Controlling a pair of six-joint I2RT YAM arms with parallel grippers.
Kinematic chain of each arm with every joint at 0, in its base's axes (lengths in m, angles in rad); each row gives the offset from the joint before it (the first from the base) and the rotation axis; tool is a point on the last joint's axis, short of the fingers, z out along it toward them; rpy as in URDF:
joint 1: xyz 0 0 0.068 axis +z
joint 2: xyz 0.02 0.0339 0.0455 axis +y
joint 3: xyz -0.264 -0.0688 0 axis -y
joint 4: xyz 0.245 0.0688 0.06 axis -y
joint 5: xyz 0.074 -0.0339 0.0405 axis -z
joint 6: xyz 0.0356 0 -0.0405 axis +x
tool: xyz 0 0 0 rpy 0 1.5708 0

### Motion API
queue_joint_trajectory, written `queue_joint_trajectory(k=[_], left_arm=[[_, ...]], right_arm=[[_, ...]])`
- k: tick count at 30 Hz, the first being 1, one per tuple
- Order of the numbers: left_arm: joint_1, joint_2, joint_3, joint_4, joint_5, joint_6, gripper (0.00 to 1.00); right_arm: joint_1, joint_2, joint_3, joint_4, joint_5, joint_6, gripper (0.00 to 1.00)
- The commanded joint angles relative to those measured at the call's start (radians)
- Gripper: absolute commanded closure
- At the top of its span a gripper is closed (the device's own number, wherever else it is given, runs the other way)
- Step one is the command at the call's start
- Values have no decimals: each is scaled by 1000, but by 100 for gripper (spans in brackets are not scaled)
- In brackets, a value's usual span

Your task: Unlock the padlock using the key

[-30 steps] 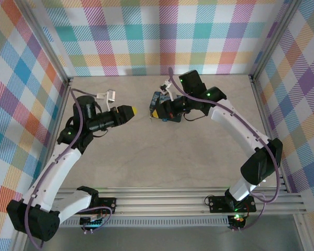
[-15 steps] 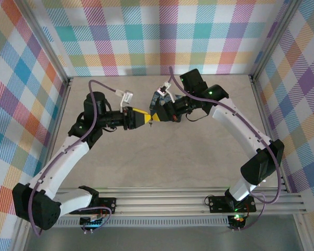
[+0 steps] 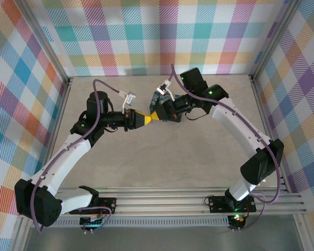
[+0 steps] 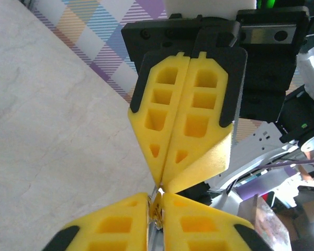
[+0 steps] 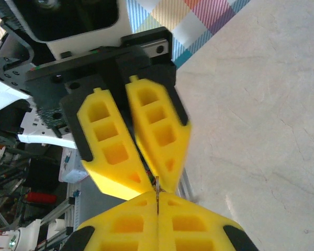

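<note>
Padlock not yet opened, as far as I can judge. Where it lies I cannot tell; it is hidden or too small to make out. Above the pale worktop [image 3: 162, 162] both arms reach inward and meet tip to tip. The left claw [image 3: 147, 119] is clenched and the right claw [image 3: 157, 115] is clenched too, their yellow tips nose to nose. In the seam between them sits a thin metal sliver, probably the key [image 4: 157, 204], which both seem to pinch. So the key is off the worktop, perhaps mid-handover. Fitting it into the lock and turning it remain.
</note>
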Motion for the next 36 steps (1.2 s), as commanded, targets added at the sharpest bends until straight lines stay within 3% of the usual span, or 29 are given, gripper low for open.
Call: queue_joint_trajectory(k=[1,4,6,11,15,19,33,36], left_arm=[[-11,11,26,1,24,17,98],[-11,6,31,-19,-25,11,100],[-10,-3,23,-9,-75,-23,100],[-10,-61,-91,204,-185,-214,100],[-11,-97,-201,429,-251,-396,100],[-17,-95,-235,523,-257,-499,100],[-45,-81,-201,523,-252,-515,100],[-48,-85,-199,521,-253,-515,100]], right_arm=[[6,14,-3,41,-44,17,100],[5,6,-19,95,-22,71,86],[-7,-16,-59,179,17,165,70],[-57,-86,-193,408,56,413,57],[-75,-124,-260,505,87,517,57],[-71,-129,-283,554,78,559,59],[-26,-93,-261,611,60,597,67],[-25,-87,-254,616,52,601,76]])
